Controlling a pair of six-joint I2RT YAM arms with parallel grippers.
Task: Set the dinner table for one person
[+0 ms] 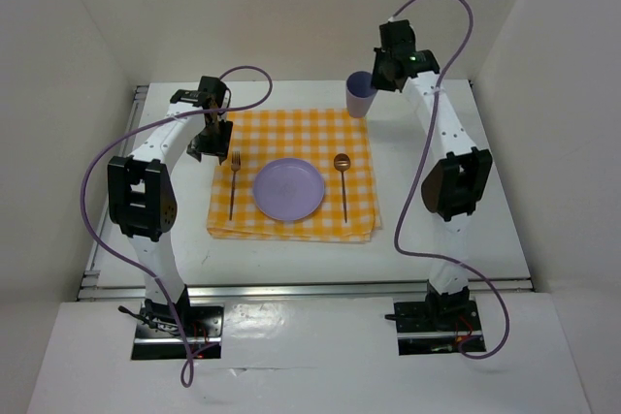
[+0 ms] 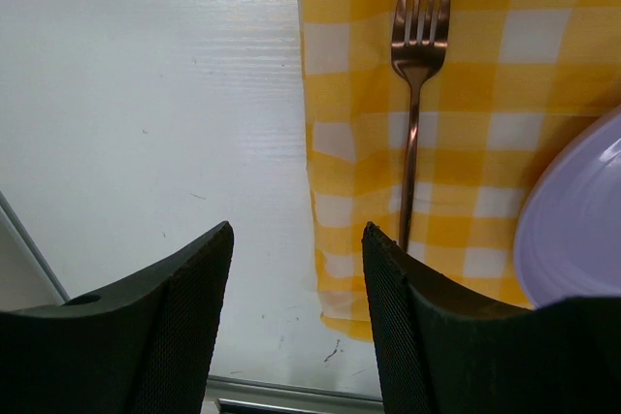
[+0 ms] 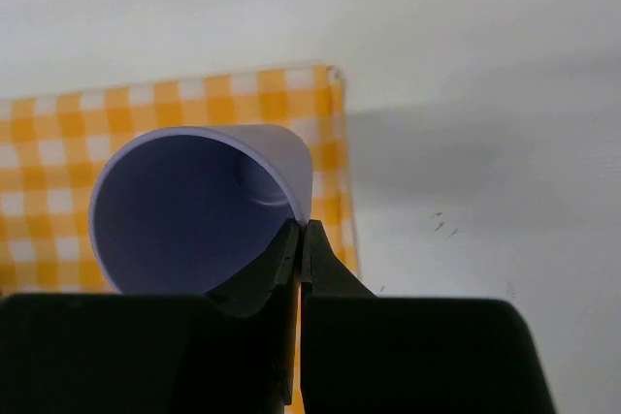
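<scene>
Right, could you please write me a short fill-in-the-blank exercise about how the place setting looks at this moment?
1. Seen from the top camera, the fork lies to the ____ of the plate.
2. The spoon lies on the cloth, to the ____ of the plate.
3. The right gripper is shut on the cup, pinching its ____.
4. The left gripper is ____ and holds nothing.

Missing words: left; right; rim; open.

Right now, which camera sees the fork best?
The left wrist view: the fork lies close up, tines clear, on the checked cloth. The top view shows it tiny, left of the plate. The right wrist view misses it.
</scene>
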